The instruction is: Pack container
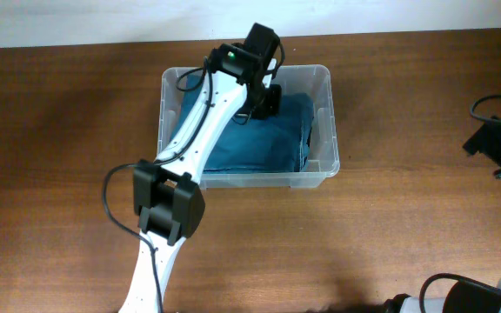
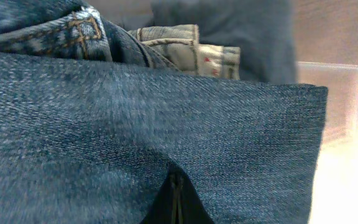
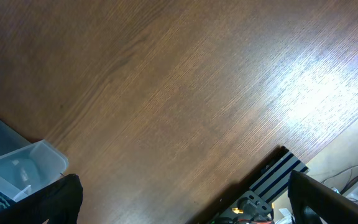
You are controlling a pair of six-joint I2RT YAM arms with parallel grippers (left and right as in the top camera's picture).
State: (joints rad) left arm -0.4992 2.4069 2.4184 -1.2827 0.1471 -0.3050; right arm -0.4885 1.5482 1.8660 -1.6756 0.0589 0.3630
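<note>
The clear plastic container (image 1: 332,113) stands at the back middle of the wooden table. Folded blue jeans (image 1: 263,143) lie inside it and fill most of its floor. My left gripper (image 1: 265,97) reaches down into the container's far side, onto the jeans. In the left wrist view its fingers (image 2: 176,200) are shut together and pressed against the denim (image 2: 135,124), with the container's wall (image 2: 347,93) at the right. My right gripper (image 1: 478,142) is off at the table's right side, open and empty (image 3: 191,205). A corner of the container (image 3: 23,163) shows at its left.
A beige inner waistband (image 2: 191,53) of the jeans shows behind the top fold. The left arm (image 1: 168,204) stretches across the table in front of the container. Black cables (image 1: 494,109) lie at the right edge. A striped metal rail (image 3: 278,174) runs along the table edge.
</note>
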